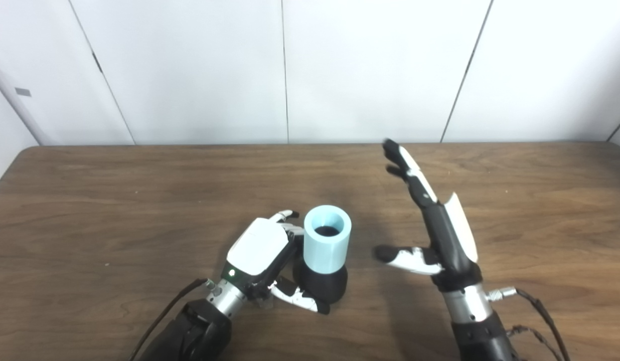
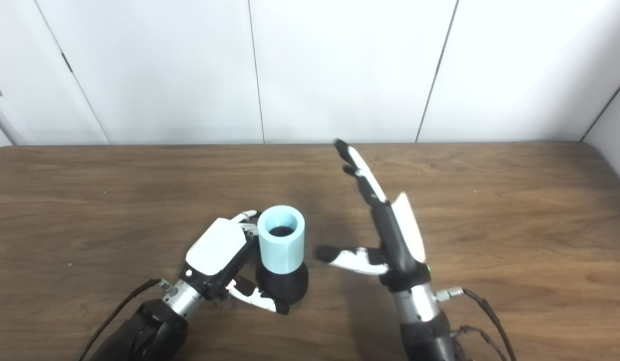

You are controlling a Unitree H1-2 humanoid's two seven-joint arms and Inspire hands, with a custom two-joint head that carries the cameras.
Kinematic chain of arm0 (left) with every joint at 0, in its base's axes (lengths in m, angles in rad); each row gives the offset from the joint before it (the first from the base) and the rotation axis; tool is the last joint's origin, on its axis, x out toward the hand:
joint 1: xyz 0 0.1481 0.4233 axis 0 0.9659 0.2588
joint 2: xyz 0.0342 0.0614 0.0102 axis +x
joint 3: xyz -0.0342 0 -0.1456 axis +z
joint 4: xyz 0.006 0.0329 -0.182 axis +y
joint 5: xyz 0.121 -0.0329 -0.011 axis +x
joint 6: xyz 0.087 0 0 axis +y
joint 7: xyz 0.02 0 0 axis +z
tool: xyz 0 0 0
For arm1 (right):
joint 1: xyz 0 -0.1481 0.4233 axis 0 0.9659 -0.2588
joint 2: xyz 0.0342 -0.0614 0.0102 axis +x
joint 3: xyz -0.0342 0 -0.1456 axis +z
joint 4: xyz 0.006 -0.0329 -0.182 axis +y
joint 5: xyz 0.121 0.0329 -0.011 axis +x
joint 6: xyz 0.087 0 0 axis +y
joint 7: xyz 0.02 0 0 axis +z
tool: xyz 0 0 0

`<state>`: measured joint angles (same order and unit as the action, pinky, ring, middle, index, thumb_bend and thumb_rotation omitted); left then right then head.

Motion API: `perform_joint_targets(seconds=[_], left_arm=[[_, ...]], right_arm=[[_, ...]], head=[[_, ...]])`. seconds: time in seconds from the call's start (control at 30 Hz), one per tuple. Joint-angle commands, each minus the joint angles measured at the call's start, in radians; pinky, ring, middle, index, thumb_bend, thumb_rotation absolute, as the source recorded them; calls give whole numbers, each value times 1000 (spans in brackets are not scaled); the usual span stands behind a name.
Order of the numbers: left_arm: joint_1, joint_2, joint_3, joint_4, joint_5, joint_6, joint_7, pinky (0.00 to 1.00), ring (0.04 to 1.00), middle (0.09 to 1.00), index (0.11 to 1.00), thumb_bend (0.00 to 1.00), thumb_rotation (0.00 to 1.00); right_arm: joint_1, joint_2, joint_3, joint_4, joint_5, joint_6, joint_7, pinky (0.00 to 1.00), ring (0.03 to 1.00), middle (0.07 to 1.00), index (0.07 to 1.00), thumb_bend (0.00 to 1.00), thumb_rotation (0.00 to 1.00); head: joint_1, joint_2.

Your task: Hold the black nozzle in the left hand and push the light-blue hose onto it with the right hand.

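Your left hand (image 1: 257,253) is wrapped around the black nozzle (image 1: 322,284), near-center on the table (image 1: 89,200), light-blue hose (image 1: 326,239) already sitting on top. Right hand (image 1: 433,235) just right, spread wide, holding nothing.

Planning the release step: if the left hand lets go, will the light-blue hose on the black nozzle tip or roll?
Probably stays upright: the black nozzle sits broad-based on the table. The light-blue hose looks thick-walled and stiff, so a sideways push likely tips both together.
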<state>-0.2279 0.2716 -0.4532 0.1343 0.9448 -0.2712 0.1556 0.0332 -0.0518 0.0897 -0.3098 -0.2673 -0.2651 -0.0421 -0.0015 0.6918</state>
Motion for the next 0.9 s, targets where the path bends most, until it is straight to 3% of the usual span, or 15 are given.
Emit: perform_joint_targets(seconds=[0.0,0.17,0.27,0.3,0.33,0.4,0.77,0.87], left_arm=[[56,-2,-24,41,40,59,-30,874,527,480,494,524,0],[53,5,-17,13,53,114,-51,882,587,482,510,523,0],[49,11,-17,13,47,123,-56,887,607,558,495,522,57],[48,13,-17,13,45,125,-60,884,615,573,543,756,77],[47,14,-18,13,44,127,-64,884,626,591,580,901,96],[46,17,-18,12,45,132,-73,888,645,616,607,976,118],[49,21,-30,-11,54,187,-136,901,766,756,724,1000,227],[48,22,-28,-17,38,191,-155,934,817,804,791,1000,294]], right_arm=[[-7,12,-14,-14,84,1,2,803,920,927,908,731,769],[-1,14,-42,44,155,-4,-4,814,906,929,906,666,734],[2,9,-60,67,205,17,6,816,901,929,914,686,723],[6,9,-66,67,217,37,7,811,896,924,910,700,726],[10,10,-70,66,227,52,8,808,891,918,904,721,737],[19,14,-75,57,246,84,11,808,886,912,900,718,736],[28,29,-80,42,255,151,12,811,871,894,877,688,711],[26,27,-81,41,252,159,11,813,874,895,876,692,700]], head=[[2,0],[7,1],[8,0],[9,-1],[10,-1],[7,-2],[9,-2],[10,-2]])
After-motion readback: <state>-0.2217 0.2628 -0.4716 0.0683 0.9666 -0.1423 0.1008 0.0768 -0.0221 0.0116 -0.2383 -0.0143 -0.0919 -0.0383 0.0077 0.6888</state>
